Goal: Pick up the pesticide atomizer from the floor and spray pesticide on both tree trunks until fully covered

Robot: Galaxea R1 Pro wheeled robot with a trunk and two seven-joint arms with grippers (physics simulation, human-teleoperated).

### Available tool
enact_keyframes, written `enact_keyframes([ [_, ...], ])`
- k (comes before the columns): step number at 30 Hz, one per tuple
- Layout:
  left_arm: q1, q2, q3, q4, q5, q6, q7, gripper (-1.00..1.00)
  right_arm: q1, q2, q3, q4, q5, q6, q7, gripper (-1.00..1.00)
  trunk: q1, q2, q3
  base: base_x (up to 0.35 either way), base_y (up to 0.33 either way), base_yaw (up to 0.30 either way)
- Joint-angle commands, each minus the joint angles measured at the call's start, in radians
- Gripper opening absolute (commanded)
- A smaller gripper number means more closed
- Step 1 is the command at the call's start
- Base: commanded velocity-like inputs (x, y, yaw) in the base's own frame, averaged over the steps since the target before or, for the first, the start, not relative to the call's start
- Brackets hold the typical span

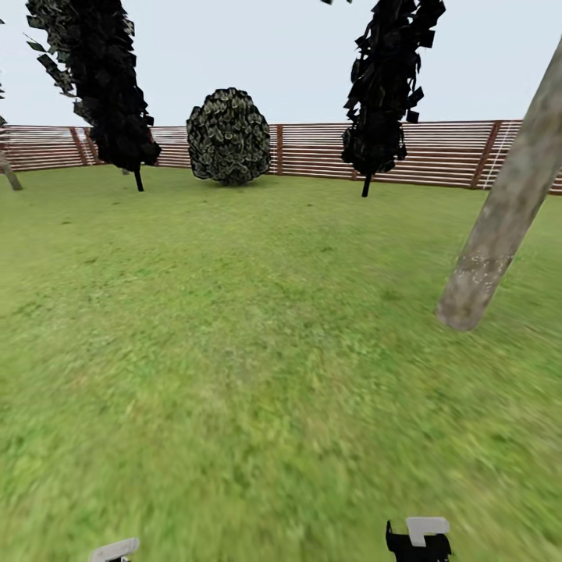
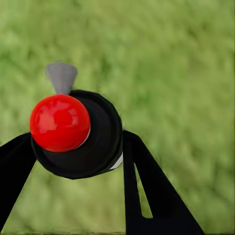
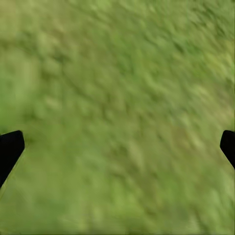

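pickup: judged done. in the left wrist view the pesticide atomizer, a stubby black body with a red cap and a grey nozzle, sits between the two black fingers of the left claw, off the lawn.
left claw: closed around the atomizer, both fingers tight against its body. in the head view a pale grey tip shows at the bottom edge, left of centre; i take it for this arm's load or claw, but cannot tell which.
right claw: in the right wrist view the two dark finger ends stand at the far left and far right of the frame, spread wide with nothing but grass between them; it holds nothing. in the head view the right claw shows at the bottom edge, right of centre.
tree trunk: one thick, pale mottled trunk leans across the right side of the head view, its foot in the grass at centre right.
spraying: begun, by the white specks on the trunk's lower part; the nozzle points at lawn, not bark.
second tree: not picked out here; the two narrow black trees and the round bush before the fence along the top are not targets.
left to do: close on the trunk, aim, cover it, then the other.
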Motion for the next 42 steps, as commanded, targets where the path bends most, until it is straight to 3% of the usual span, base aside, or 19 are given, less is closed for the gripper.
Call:
enact_keyframes([
  [1,0.0,0.0,0.0,0.0,0.0,0.0,0.0,-1.0,0.0,0.0,0.0,0.0,0.0,0.0,0.0,1.0,0.0,0.0,0.0,-0.016,0.011,0.276],
  [42,0.0,0.0,0.0,0.001,0.0,0.0,0.0,-1.0,0.002,0.002,0.0,0.0,0.001,0.0,0.0,1.0,0.0,0.0,-0.013,0.0,0.0,0.276],
])
